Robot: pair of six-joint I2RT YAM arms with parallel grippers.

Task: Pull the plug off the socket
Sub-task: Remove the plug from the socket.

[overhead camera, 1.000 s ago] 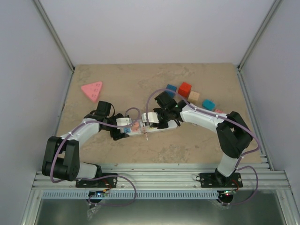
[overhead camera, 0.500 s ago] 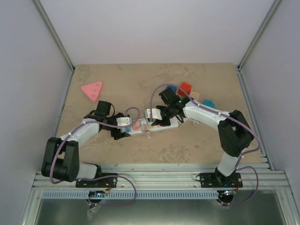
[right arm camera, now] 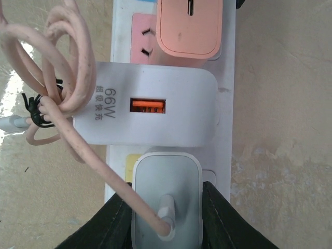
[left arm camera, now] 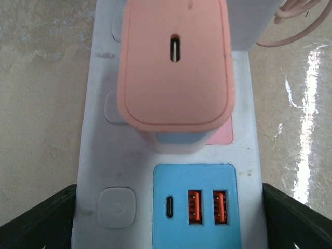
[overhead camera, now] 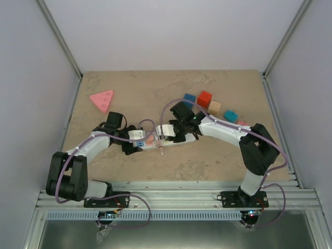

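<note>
Right gripper (right arm camera: 166,207) is clamping the plug (right arm camera: 166,179), left gripper (left arm camera: 168,218) squeezing the socket (left arm camera: 98,155) sides.
White charger (right arm camera: 155,106), coiled cable (right arm camera: 67,67) crowding alongside; right arm (overhead camera: 228,132) is swinging back leftward.

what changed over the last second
The right gripper swung right half a second ago, then came back to where it began, and stays shut on the pale grey plug. The left gripper still clamps the socket. The plug looks still seated.

Right pincer (right arm camera: 165,213) around pale plug (right arm camera: 166,176) on socket (right arm camera: 226,98)
</note>
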